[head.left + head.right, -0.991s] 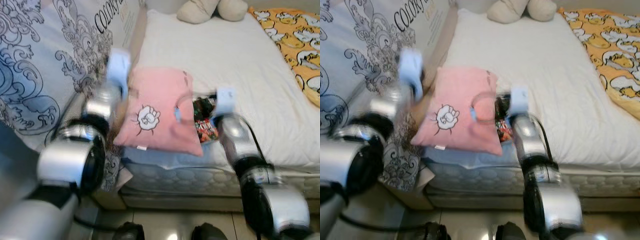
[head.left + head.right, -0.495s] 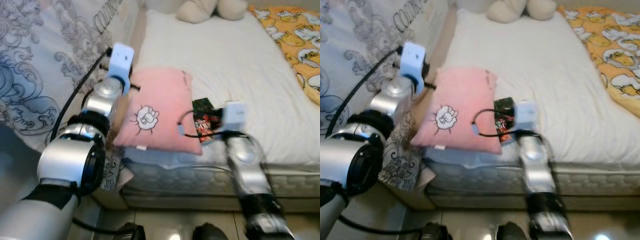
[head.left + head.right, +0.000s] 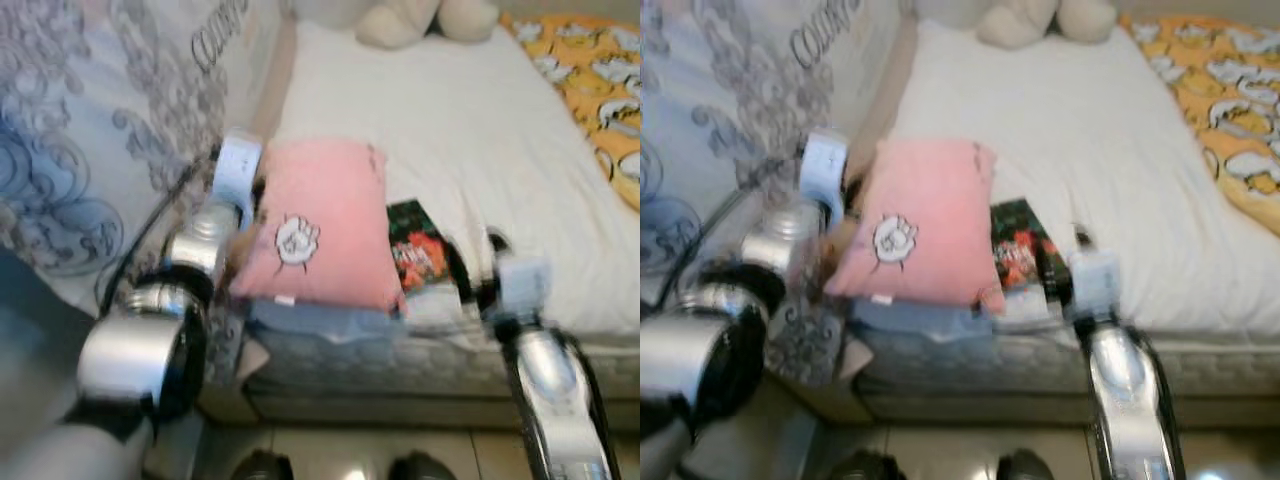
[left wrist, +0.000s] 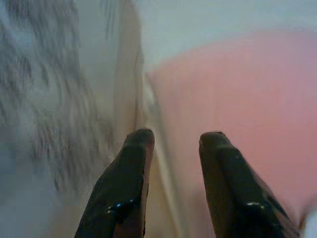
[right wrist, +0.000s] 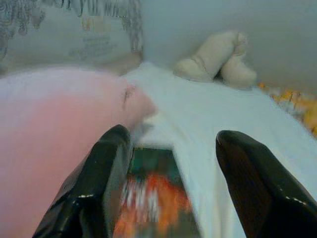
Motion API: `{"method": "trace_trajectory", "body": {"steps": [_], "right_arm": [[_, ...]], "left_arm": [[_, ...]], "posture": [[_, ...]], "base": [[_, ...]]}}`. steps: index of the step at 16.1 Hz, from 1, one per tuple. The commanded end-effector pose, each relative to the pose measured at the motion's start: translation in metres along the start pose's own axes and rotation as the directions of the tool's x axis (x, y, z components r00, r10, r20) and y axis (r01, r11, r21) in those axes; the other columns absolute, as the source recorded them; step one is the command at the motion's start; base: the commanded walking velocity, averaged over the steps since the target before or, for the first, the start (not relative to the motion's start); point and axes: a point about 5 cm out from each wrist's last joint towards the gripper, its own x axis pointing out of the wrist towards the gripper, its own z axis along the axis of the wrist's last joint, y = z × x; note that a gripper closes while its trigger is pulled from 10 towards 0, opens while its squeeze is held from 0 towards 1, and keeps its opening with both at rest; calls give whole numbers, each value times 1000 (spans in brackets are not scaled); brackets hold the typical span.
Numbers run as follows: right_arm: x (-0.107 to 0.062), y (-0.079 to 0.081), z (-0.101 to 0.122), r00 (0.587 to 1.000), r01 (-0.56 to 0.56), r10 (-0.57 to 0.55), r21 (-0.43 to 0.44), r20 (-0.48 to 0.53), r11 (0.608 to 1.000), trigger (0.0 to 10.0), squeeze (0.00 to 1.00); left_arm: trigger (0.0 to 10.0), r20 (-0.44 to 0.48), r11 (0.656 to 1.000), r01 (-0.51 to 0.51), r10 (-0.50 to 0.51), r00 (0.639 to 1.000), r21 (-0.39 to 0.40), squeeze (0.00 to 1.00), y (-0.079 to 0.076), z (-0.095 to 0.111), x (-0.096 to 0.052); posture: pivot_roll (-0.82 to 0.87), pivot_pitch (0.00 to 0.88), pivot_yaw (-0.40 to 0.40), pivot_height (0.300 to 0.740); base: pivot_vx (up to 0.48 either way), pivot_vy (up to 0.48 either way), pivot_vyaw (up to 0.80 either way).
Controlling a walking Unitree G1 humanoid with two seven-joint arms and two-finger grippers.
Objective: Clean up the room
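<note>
Pink pillow (image 3: 320, 232) lies at the bed's (image 3: 480, 140) near-left corner, long axis running from foot edge toward the head, printed face up. Dark colourful book (image 3: 415, 250) just beside its right edge, lengthwise the same way. Left end effector (image 4: 176, 141) fingers apart, empty, at the pillow's left edge. Right end effector (image 5: 171, 141) spread wide, empty, near the book. Views blurred.

Dark lettering on patterned quilt (image 3: 760, 80) by bed's left edge, near head end: starts "COLO", rest blurred, unreadable. Pink pillow (image 3: 320, 225) at bed's foot edge: white drawn emblem, no letters legible. Colourful book (image 3: 415, 250) just beside pillow: print blurred, unreadable. No other text legible.
</note>
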Motion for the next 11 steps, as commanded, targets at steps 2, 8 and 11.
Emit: {"method": "trace_trajectory", "body": {"steps": [2,8,11], "right_arm": [[-3,8,-4,999,-11,12,20,-35,1000,10000,0],[-2,11,-5,997,-22,26,64,-69,998,10000,0],[-2,15,-7,995,-37,45,93,-87,995,10000,0]], "left_arm": [[10000,-55,999,46,-47,997,-27,1000,-14,-13,-1],[10000,-65,992,40,-48,997,-123,1000,2,-2,0],[10000,-52,987,23,-32,998,-159,1000,18,13,1]], "posture": [[-208,0,88,704],[-223,0,91,704],[-225,0,91,704]], "base": [[0,0,0],[0,0,0],[0,0,0]]}}
